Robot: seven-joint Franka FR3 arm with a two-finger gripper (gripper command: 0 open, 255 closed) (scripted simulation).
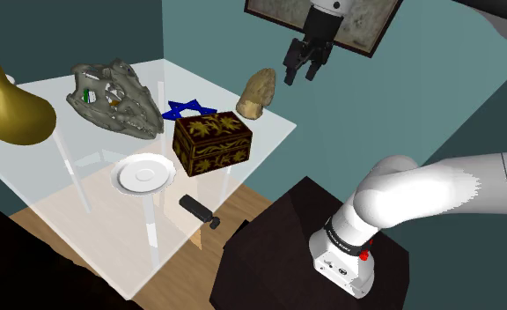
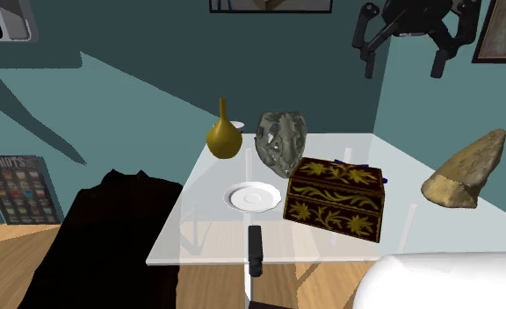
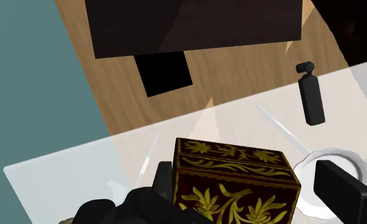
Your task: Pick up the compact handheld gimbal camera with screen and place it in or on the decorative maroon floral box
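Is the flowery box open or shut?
Shut. The box has its lid sitting flat on top, with no gap showing.

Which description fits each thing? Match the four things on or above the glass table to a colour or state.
Things:
1. gimbal camera
2. box
3. plate
4. gripper

Descriptions:
a. white and round
b. open, high above the table
c. black, lying flat near the table's edge
d. dark with a gold floral pattern

Pairs: 1-c, 2-d, 3-a, 4-b

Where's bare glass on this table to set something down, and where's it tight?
Biggest bare stretch: table glass bordered by the vase, the plate and the camera. Smaller patch between box and tan rock. Tight around skull, blue star and box.
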